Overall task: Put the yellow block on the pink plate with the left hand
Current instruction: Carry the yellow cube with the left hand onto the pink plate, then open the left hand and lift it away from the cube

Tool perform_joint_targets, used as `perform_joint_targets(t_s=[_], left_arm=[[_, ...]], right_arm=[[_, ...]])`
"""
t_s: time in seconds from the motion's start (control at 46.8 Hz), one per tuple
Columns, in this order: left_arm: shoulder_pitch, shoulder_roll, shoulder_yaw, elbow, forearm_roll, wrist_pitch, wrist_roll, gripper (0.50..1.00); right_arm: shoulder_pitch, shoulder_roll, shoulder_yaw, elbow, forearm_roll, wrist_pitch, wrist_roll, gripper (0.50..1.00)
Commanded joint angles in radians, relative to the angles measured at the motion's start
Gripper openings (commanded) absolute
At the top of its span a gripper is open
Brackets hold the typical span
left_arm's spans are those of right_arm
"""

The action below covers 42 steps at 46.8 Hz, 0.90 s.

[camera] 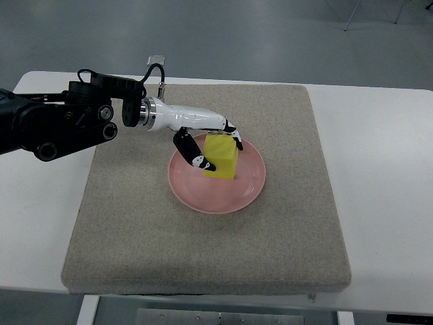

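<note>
A yellow block (223,162) sits on the pink plate (215,202), in the plate's upper middle. My left arm reaches in from the left edge, and my left hand (222,154) is curled around the block. Its thumb (196,157) presses the block's left side, and the other fingers (233,134) wrap over the far top edge. The block's underside looks to be touching the plate. The right arm does not show.
The plate lies near the middle of a tan felt mat (203,250) on a white table (385,169). The left arm's black forearm (54,122) hangs over the mat's upper left corner. Grey floor lies beyond the table's far edge.
</note>
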Motion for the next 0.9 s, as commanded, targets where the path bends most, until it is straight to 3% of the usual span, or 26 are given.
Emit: perform_joint_targets(t_s=[0.0,0.427,0.513,0.683,0.726,0.748,0.876], left_arm=[[0.000,-0.001,0.003,0.004,0.008,-0.001,0.002,0.500],[0.009,-0.001,-0.002,0.011,0.056,0.005,0.003,0.500],[0.011,-0.001,-0.002,0.013,0.048,0.005,0.002,0.692],[0.023,-0.001,0.001,0.013,0.050,0.002,0.002,0.739],[0.023,-0.001,0.001,0.014,0.050,0.004,0.003,0.893],[0.023,-0.001,0.001,0.014,0.050,0.005,0.002,0.925],[0.025,-0.001,-0.001,0.013,0.050,0.007,0.002,0.960]], right_arm=[[-0.001,0.000,0.000,0.000,0.000,0.000,0.000,0.924],[0.001,0.000,0.000,0.000,0.000,0.000,0.000,0.924],[0.001,0.000,0.001,0.000,-0.001,0.000,0.000,0.924],[0.001,0.000,0.000,0.000,0.000,0.000,0.000,0.924],[0.001,0.000,0.000,0.000,0.000,0.000,0.000,0.924],[-0.001,0.000,0.000,0.000,0.000,0.000,0.000,0.924],[0.001,0.000,0.000,0.000,-0.001,0.000,0.000,0.924]])
